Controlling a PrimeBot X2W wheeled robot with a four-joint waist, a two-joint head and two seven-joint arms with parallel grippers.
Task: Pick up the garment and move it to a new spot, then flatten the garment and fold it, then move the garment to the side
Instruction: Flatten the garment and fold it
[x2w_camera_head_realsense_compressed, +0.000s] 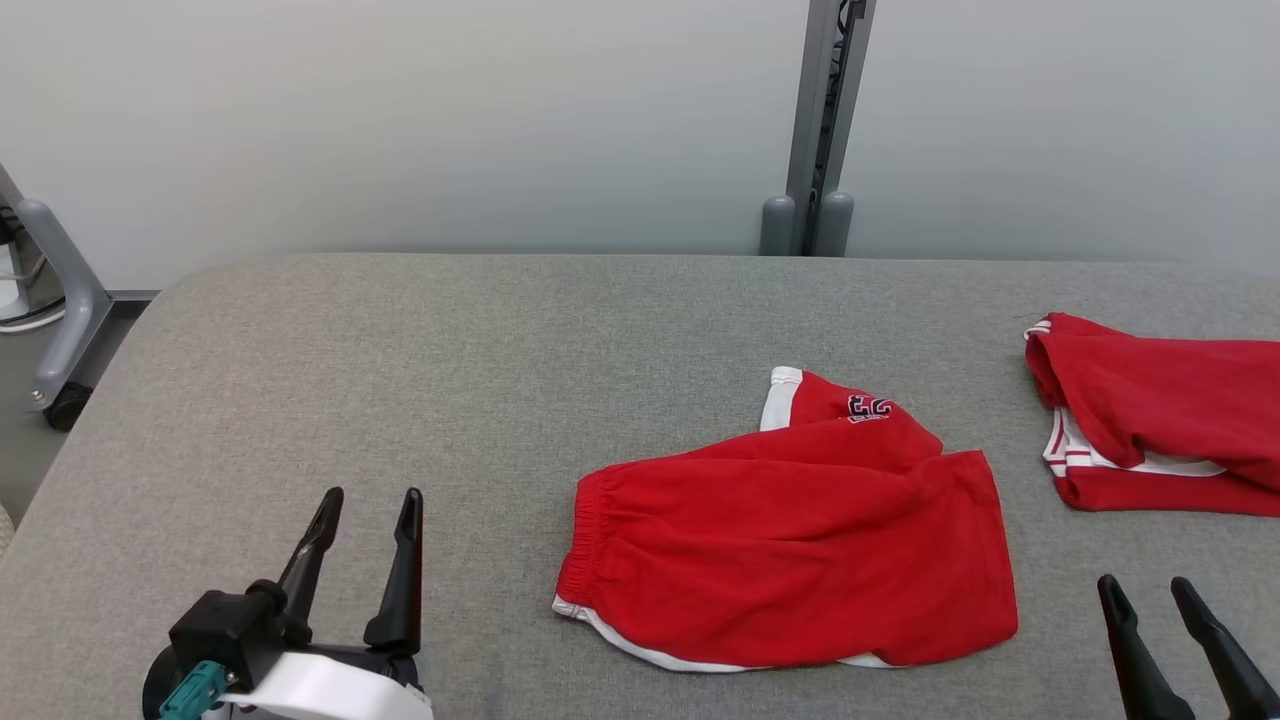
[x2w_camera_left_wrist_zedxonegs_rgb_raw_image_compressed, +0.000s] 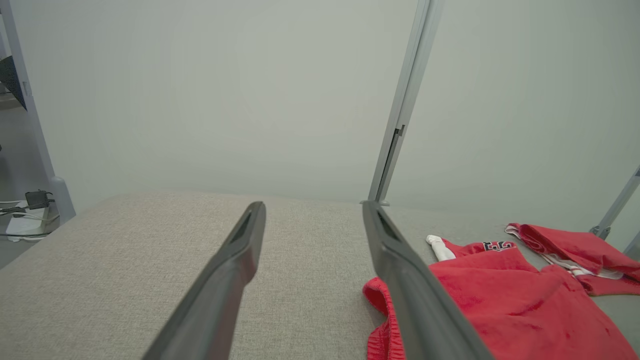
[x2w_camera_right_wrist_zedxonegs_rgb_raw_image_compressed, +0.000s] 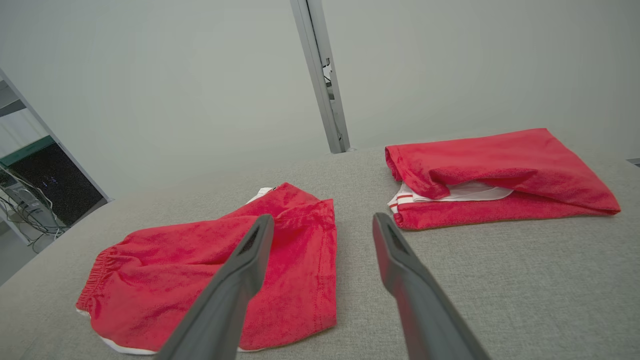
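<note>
Left end effector (x2w_camera_head_realsense_compressed: 373, 497): fingers apart, empty.
Right end effector (x2w_camera_head_realsense_compressed: 1145, 585): fingers apart, empty.
Red shorts (x2w_camera_head_realsense_compressed: 790, 540): lay rumpled on table (x2w_camera_head_realsense_compressed: 400, 350) between them, probably awaiting pickup.

Illumination: bright, even, diffuse. Shadows on the desk (x2w_camera_head_realsense_compressed: 400, 350) are faint. Head view sharp. Wrist views tilt the wall post (x2w_camera_left_wrist_zedxonegs_rgb_raw_image_compressed: 400, 115); near fingers (x2w_camera_left_wrist_zedxonegs_rgb_raw_image_compressed: 225, 280) appear soft.
</note>
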